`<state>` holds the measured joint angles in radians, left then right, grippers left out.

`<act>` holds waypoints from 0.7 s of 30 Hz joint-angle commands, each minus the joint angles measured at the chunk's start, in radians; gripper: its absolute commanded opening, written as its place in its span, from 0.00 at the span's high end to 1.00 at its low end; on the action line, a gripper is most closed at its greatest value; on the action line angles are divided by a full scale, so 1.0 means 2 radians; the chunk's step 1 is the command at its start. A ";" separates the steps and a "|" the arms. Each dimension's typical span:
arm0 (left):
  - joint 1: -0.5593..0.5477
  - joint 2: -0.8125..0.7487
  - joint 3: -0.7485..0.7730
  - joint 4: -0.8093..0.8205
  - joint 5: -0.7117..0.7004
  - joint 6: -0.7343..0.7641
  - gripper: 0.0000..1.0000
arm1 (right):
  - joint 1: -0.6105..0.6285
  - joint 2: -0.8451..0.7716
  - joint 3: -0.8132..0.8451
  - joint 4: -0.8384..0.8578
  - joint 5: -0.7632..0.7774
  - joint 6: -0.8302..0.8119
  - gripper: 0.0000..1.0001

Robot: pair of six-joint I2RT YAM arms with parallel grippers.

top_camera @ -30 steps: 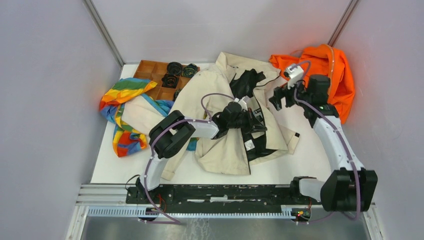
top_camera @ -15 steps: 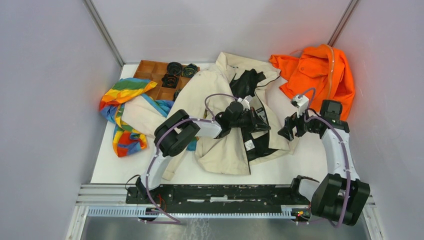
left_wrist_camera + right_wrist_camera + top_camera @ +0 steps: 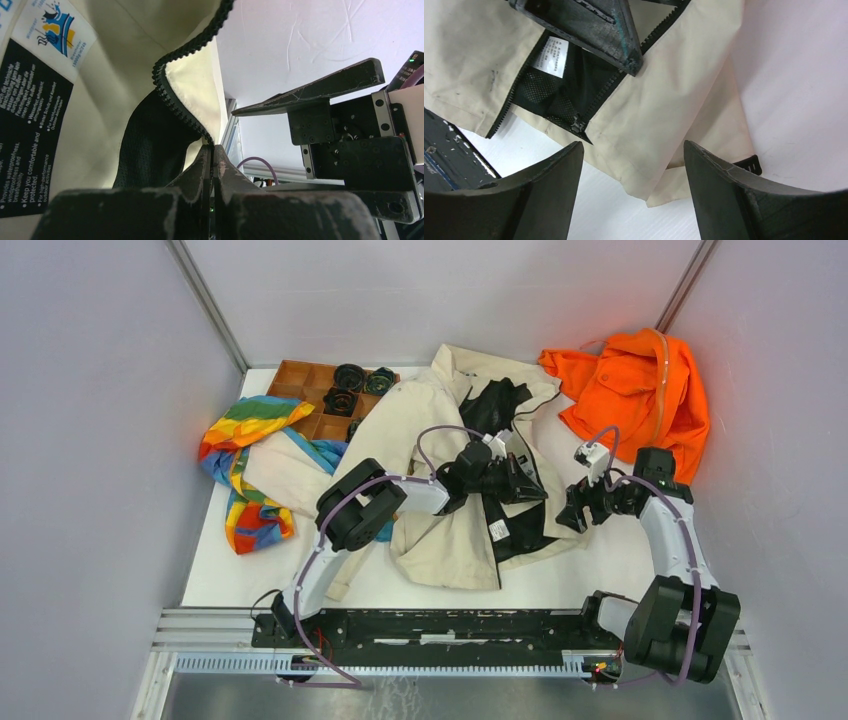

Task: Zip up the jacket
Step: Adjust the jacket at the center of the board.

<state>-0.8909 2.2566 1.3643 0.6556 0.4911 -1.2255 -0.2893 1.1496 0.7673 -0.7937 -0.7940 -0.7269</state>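
Beige, soft cloth of the jacket (image 3: pixel 440 530) is spread open on the worktop (image 3: pixel 600 570), just beside the orange garment (image 3: pixel 640 390). Nearer that garment, the right gripper (image 3: pixel 633 147) is spread above the hem, gripping nothing. Farther from it, the left gripper (image 3: pixel 212 152) is pressed together on the toothed zipper edge (image 3: pixel 185 107). The cloth is judged light and floppy; hold is best taken on the stiffer tape by the slider (image 3: pixel 575 122).

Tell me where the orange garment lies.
In the top view, the orange garment lies bunched at the far right, just right of the jacket.
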 commanded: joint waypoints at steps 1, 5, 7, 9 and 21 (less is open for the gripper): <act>-0.004 0.010 0.014 0.012 0.015 -0.010 0.92 | -0.003 0.003 -0.007 0.039 0.023 0.017 0.22; -0.010 0.012 0.011 0.005 0.019 -0.004 0.88 | -0.009 -0.001 -0.009 0.047 0.026 0.025 0.24; -0.013 0.012 0.011 0.002 0.022 0.000 0.86 | -0.013 -0.003 -0.010 0.049 0.025 0.027 0.24; -0.014 0.010 0.012 -0.005 0.024 0.005 0.85 | -0.016 -0.003 -0.011 0.050 0.022 0.027 0.24; -0.028 -0.022 -0.018 -0.040 0.028 0.032 0.79 | -0.022 -0.005 -0.010 0.048 0.001 0.027 0.24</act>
<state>-0.9344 2.2749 1.3510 0.6117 0.5308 -1.2160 -0.3279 1.1568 0.7475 -0.7147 -0.7628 -0.6777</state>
